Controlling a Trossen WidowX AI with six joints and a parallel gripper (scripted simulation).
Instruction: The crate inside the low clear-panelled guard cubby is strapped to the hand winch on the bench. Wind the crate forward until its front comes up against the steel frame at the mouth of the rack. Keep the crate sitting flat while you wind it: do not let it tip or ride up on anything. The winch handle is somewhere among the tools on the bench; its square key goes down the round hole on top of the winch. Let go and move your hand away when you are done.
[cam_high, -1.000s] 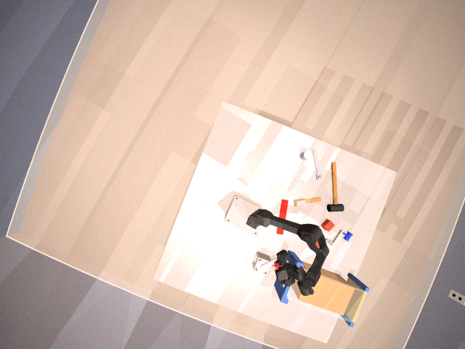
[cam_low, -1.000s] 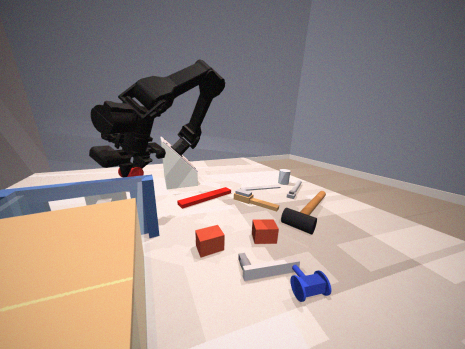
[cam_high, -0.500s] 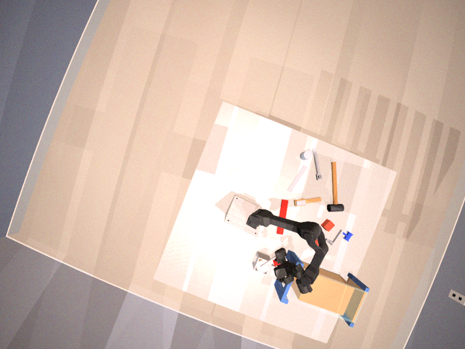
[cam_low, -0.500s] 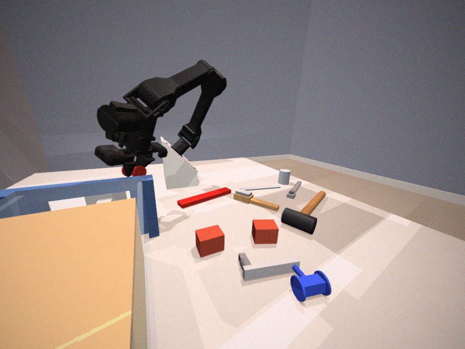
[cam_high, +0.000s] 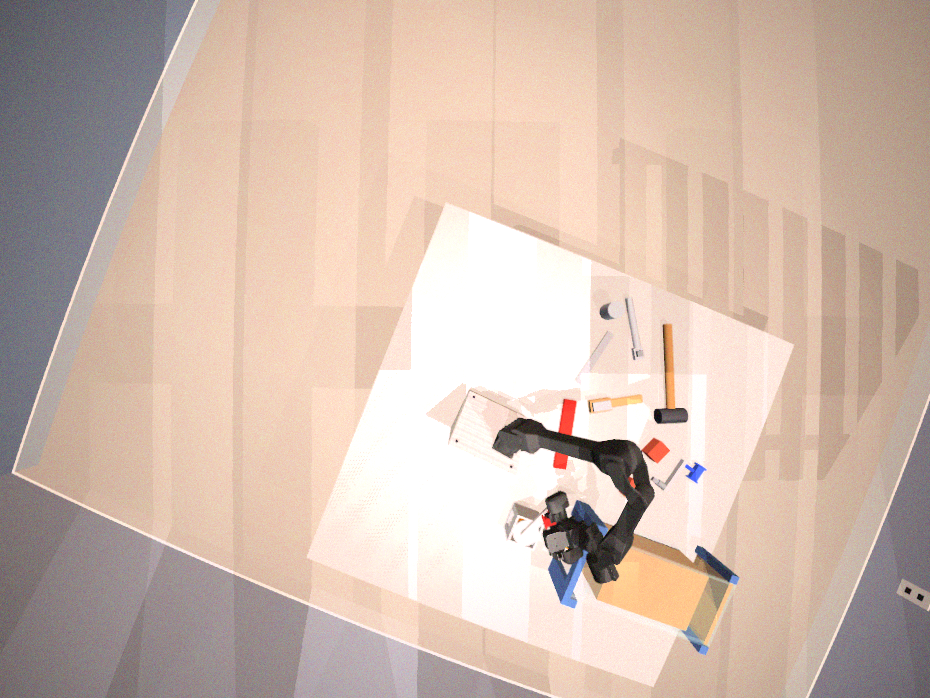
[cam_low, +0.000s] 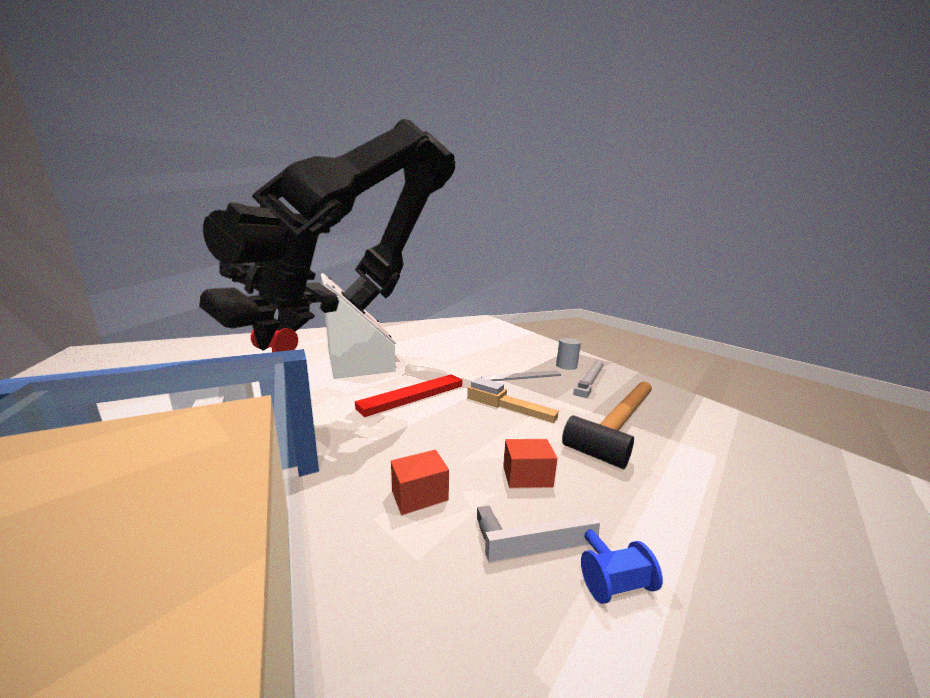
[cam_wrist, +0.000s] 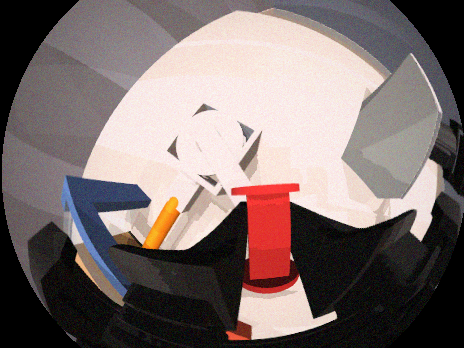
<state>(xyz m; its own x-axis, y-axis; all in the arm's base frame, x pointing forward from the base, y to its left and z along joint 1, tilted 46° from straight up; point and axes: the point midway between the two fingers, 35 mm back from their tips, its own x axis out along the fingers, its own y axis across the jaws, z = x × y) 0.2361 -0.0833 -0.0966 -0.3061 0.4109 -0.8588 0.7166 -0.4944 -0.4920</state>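
My gripper (cam_high: 550, 520) (cam_low: 274, 335) (cam_wrist: 262, 206) is shut on the upright red grip (cam_wrist: 269, 227) of the winch handle. The handle's pale arm (cam_wrist: 238, 172) runs from the grip to the round top of the white winch (cam_wrist: 207, 140) (cam_high: 516, 515); its key end is hidden. The tan crate (cam_high: 649, 586) (cam_low: 135, 525) looks flat inside the clear-panelled cubby. The blue frame (cam_high: 567, 591) (cam_low: 298, 420) (cam_wrist: 120, 196) stands at the cubby's winch end. My arm hides the crate's front in the top view, so its gap to the frame cannot be told.
An orange rod (cam_wrist: 162, 225) shows between frame and winch. A sloped stand (cam_high: 477, 424) (cam_low: 359, 349) (cam_wrist: 395, 140) stands beyond. A red bar (cam_low: 409, 395), a black-headed mallet (cam_high: 670, 415) (cam_low: 598, 441), two red blocks (cam_low: 419, 482) (cam_low: 529, 463) and a blue spool (cam_high: 696, 471) (cam_low: 622, 571) lie beside the cubby.
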